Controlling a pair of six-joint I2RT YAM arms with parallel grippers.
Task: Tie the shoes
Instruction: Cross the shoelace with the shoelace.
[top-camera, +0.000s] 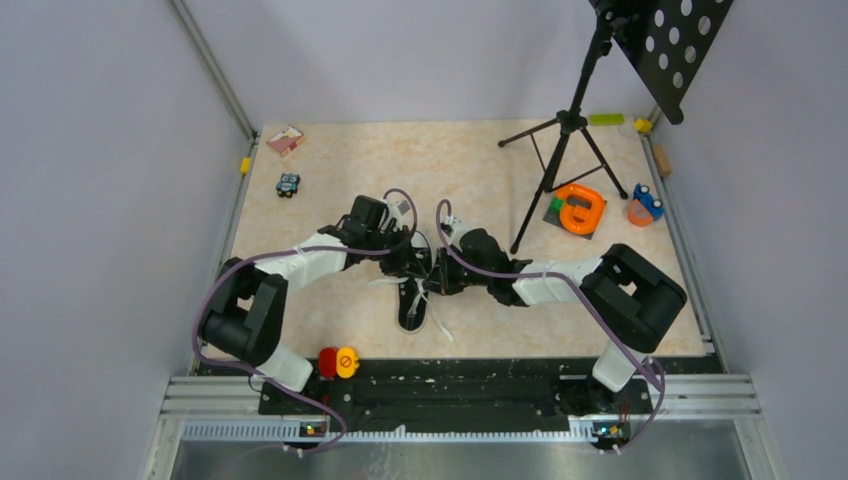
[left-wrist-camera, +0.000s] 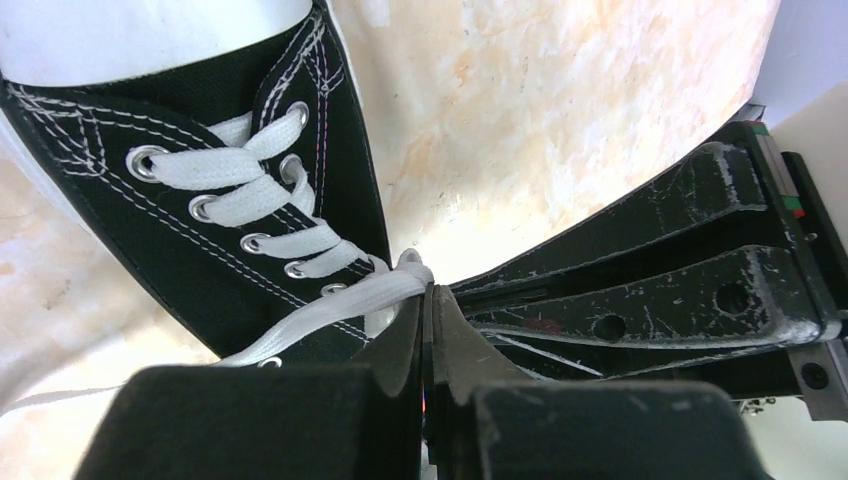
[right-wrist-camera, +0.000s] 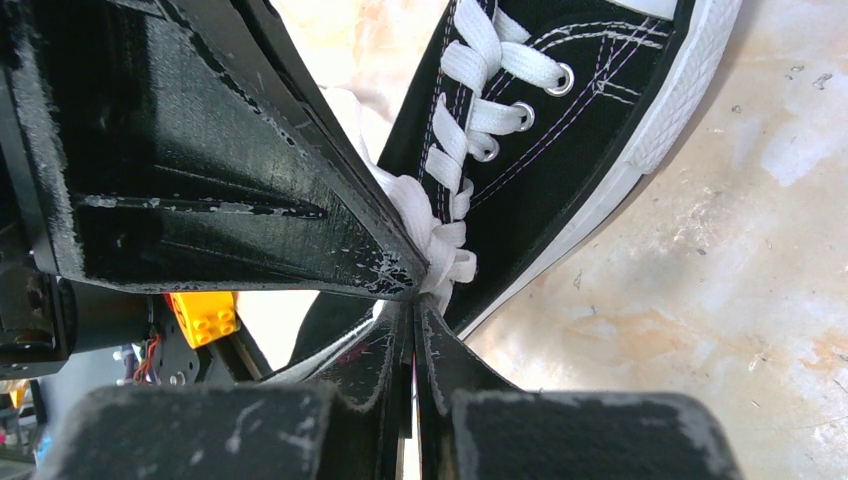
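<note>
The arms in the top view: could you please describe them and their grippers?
The left arm and right arm have white links between black joints, trailed by purple cables. The left gripper and right gripper are flat-fingered, black and scratched.

The beige marbled table (top-camera: 480, 160) carries a black sneaker (top-camera: 410, 306) at 7 o'clock from its centre, with 1 end of its laces (top-camera: 441, 328) lying on the surface beside it. A pink box (top-camera: 286, 139) sits at 10 o'clock, with a small blue toy (top-camera: 288, 184) near it. A tripod (top-camera: 568, 122) stands at 2 o'clock. An orange ring (top-camera: 580, 208) and a blue-and-orange toy (top-camera: 645, 204) lie at 3 o'clock.
</note>
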